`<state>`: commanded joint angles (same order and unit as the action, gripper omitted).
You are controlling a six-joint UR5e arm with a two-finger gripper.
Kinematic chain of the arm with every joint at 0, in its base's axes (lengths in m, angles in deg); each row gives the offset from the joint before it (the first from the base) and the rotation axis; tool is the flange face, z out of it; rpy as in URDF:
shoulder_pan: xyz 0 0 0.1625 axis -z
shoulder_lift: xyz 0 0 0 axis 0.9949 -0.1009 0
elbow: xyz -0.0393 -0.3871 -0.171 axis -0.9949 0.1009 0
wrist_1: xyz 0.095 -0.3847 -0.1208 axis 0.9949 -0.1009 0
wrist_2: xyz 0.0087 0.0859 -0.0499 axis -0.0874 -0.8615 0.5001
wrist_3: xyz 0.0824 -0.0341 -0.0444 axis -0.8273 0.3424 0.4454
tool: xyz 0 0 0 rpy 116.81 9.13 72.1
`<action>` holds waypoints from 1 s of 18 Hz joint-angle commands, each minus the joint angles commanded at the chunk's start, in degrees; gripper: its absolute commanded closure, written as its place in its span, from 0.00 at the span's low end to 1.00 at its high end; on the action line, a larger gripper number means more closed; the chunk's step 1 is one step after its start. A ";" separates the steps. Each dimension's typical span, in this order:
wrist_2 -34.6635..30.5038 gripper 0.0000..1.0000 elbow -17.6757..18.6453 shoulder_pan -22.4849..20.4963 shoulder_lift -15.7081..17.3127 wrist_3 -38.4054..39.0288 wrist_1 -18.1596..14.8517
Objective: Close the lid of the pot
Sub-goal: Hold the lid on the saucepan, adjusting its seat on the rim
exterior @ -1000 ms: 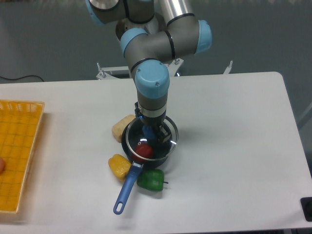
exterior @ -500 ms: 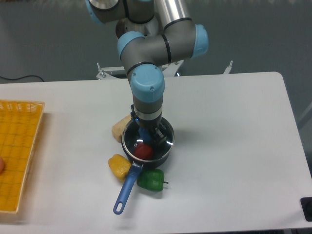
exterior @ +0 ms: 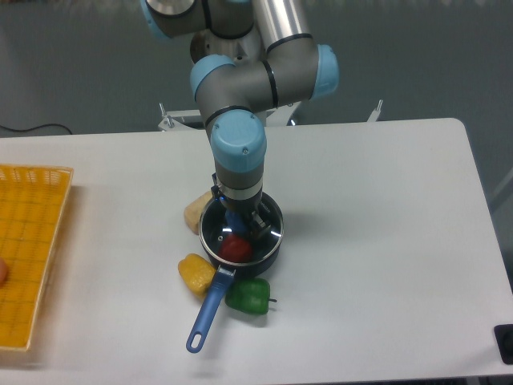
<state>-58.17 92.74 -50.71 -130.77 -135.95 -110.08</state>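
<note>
Gripping the blue knob of the round transparent glass pot lid, the two-finger end effector reaches straight down from the arm's grey-and-blue wrist. Its fingers appear closed on the knob, though the wrist hides much of them. The lid's thin metal rim lies directly beneath the end effector, over the mouth of the small dark grey-blue pot, and looks nearly level. Whether the rim is fully seated all round cannot be told from this view.

A red round item shows through the glass, just below the end effector toward the camera.

To finish well, the lid should be kept flat and centred on the pot, lowered until the rim rests evenly, and only then released, with a straight upward retreat so the knob is not dragged sideways.

The pot's long blue handle gives its long axis: it runs from the bowl toward the camera and slightly to the image left, well clear of the end effector.

Around the pot on the white surface lie a pale yellow piece behind-left, a yellow pepper-like toy in front-left, and a green pepper in front. An orange mesh tray sits far off at the image's left edge.
</note>
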 joint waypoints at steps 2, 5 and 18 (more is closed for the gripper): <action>0.00 0.48 0.00 0.18 0.00 0.09 0.09; 0.00 0.48 0.00 0.35 -0.09 0.96 0.79; -0.09 0.48 0.09 0.35 -0.35 1.05 0.88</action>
<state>-58.26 92.83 -50.35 -131.12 -134.90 -109.20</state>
